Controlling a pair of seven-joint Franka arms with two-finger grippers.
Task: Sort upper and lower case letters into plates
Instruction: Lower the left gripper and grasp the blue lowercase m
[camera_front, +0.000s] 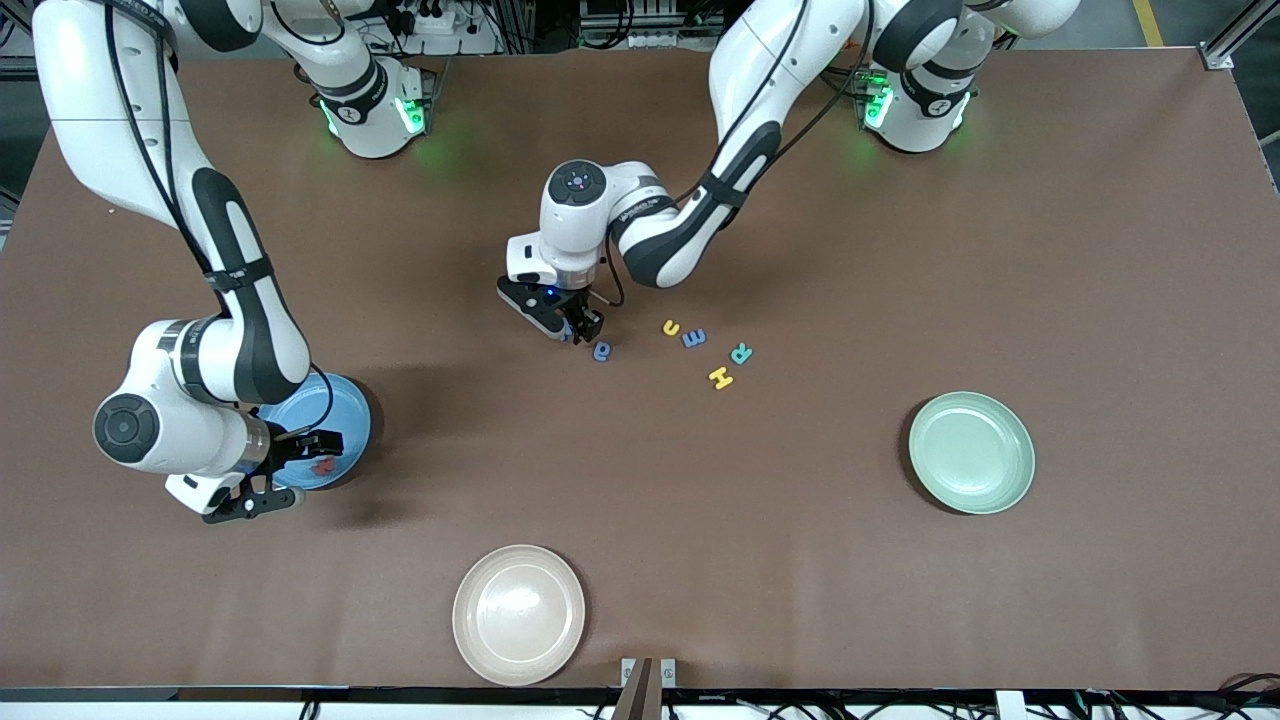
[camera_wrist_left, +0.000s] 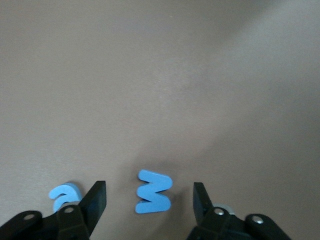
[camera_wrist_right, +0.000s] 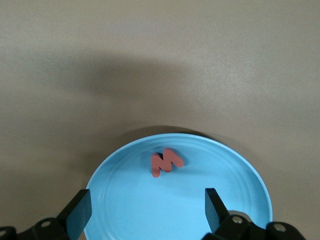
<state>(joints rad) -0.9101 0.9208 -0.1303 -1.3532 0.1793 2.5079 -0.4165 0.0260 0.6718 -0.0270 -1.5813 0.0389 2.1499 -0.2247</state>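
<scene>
My left gripper (camera_front: 580, 328) is down at the table's middle, open, and a blue zigzag letter (camera_wrist_left: 154, 192) lies flat between its fingertips (camera_wrist_left: 98, 196), touching neither. A second blue letter (camera_front: 601, 350) lies just outside one finger. A yellow u (camera_front: 671, 327), a blue E (camera_front: 694, 338), a teal R (camera_front: 741, 353) and a yellow H (camera_front: 721, 378) lie toward the left arm's end. My right gripper (camera_front: 300, 468) hangs open over the bright blue plate (camera_front: 350, 415), which holds a red M (camera_wrist_right: 166, 162). The mint green plate (camera_front: 971, 452) has nothing in it.
A beige plate (camera_front: 518, 614) sits near the table's edge closest to the front camera, with nothing in it. The brown tabletop (camera_front: 800, 560) is bare between the plates except for the letters.
</scene>
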